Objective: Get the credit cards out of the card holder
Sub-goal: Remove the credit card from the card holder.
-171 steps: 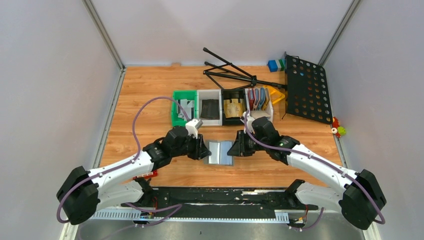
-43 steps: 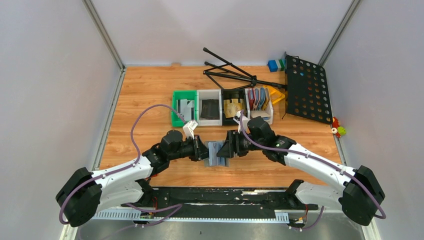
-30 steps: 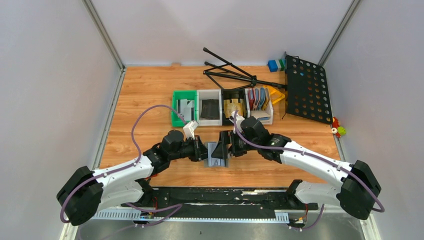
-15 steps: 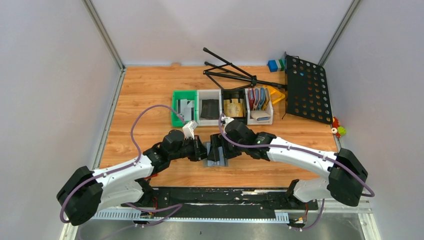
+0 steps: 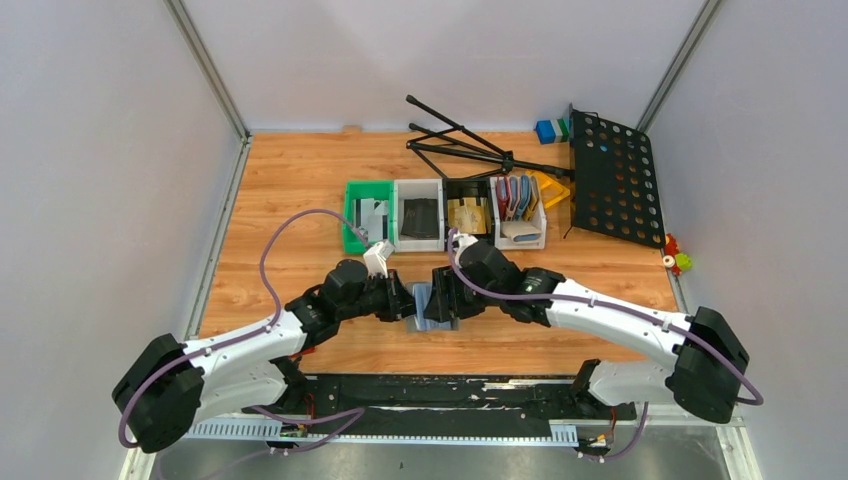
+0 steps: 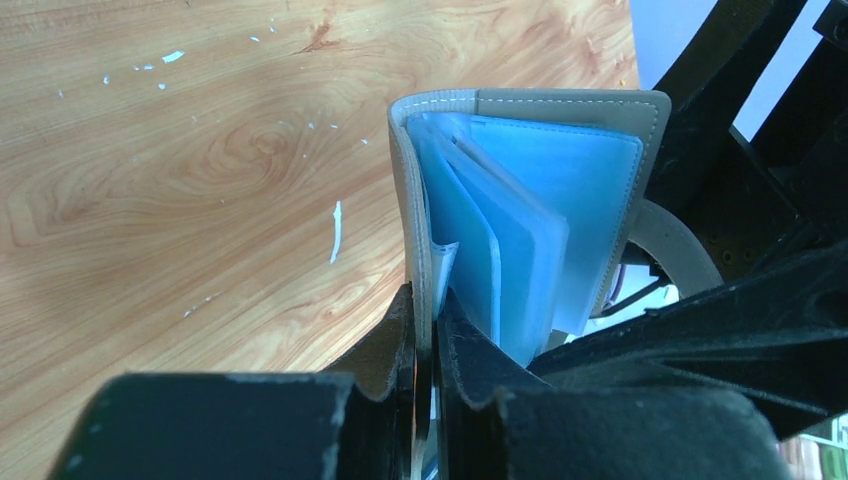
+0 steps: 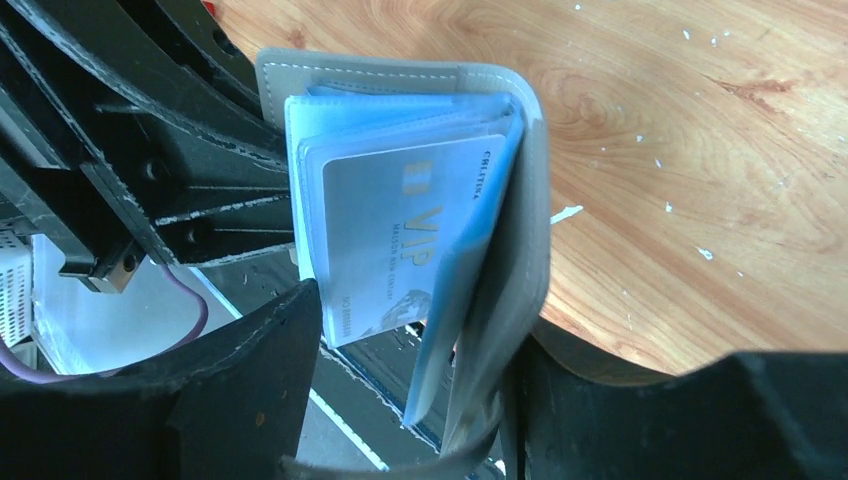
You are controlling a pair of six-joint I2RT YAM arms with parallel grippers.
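The card holder [image 6: 560, 110], a flat grey bifold wallet of matt, leather-like material with rounded corners and pale stitching along its edge, is held half open like a book between the two arms. It sits near the middle of the wooden tabletop [image 5: 300, 180], on the near side of a row of small plastic bins. Whether its lower edge touches the wood cannot be told.

Inside it fan several thin, translucent blue plastic pocket leaves [image 6: 520, 230], smooth and slightly glossy. In the front leaf sits one credit card [image 7: 400, 240] – a silver-grey plastic rectangle with a chip patch and printed lettering – and its lower corner shows below the leaf.

The left gripper [image 6: 432, 310] has its black fingers pressed together on the left cover, pinching the edge of the grey flap. The right gripper [image 7: 420, 330] has its jaws standing apart, one on each side of the right cover and the leaves. Whether they already bear on them cannot be told.

On the far side, the green bin [image 5: 352, 215] at the left end of the row holds pale flat cards [image 5: 370, 212]. The white bin [image 5: 520, 241] at the right end holds upright red and blue holders [image 5: 514, 197].
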